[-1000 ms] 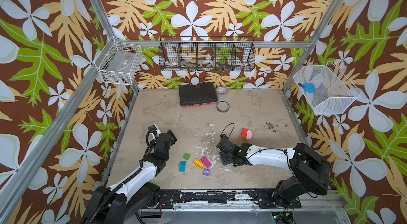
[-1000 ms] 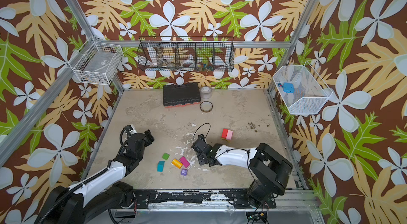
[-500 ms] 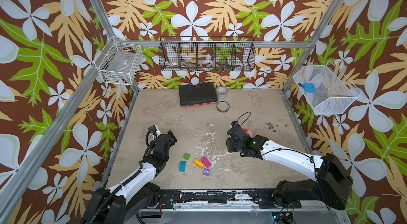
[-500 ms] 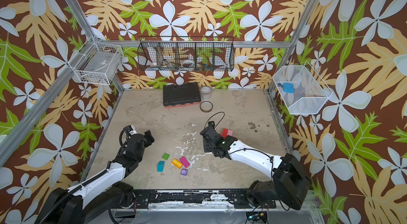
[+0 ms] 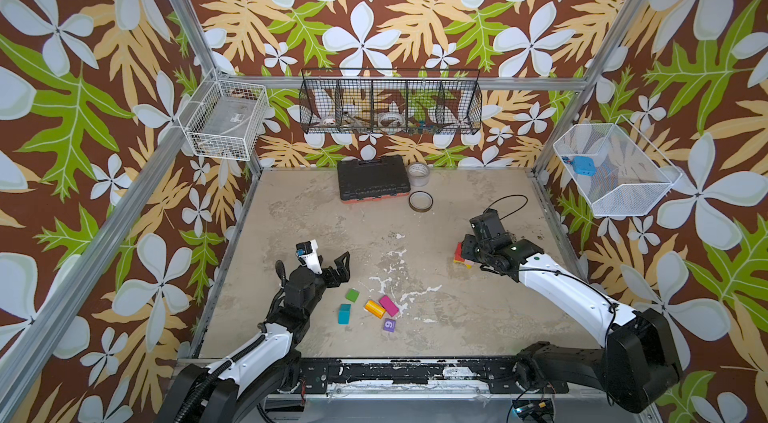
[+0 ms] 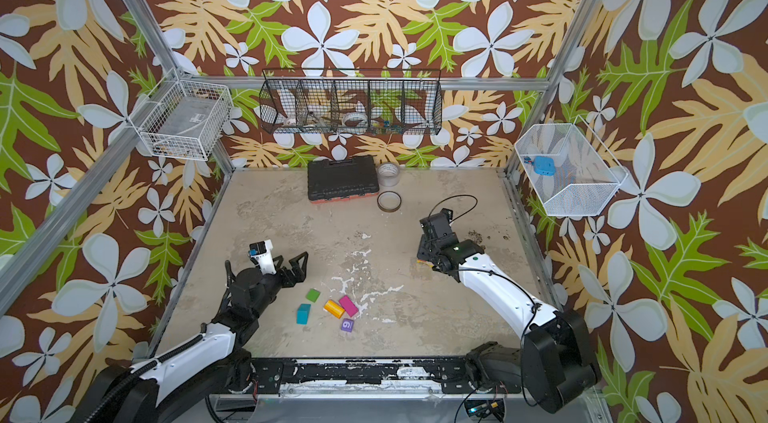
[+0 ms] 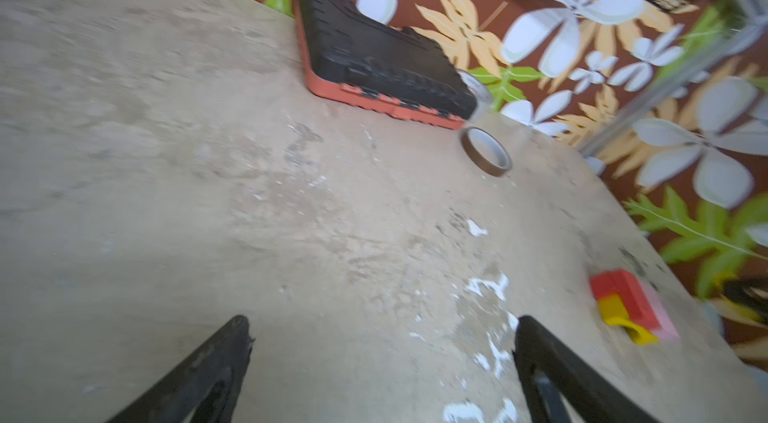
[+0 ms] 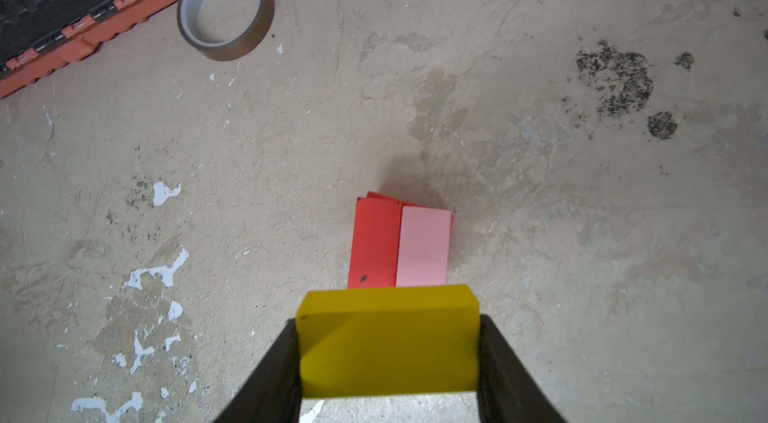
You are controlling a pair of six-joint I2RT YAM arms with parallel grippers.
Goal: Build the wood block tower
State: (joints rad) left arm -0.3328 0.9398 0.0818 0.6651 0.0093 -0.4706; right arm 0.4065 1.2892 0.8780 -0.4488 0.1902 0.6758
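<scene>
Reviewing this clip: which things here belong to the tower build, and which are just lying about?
Part of the job:
- yellow block, held in the right gripper
- red block and pink block, side by side
- green block, teal block, orange block, magenta block, purple cube, all loose

Lying about:
- black tool case
- brown tape roll
- clear tape roll
- black wire basket

Both top views look steeply down over the whole bench [image 5: 457,217]; wrist views sit low and close — both catch the tape [image 8: 239,50].
</scene>
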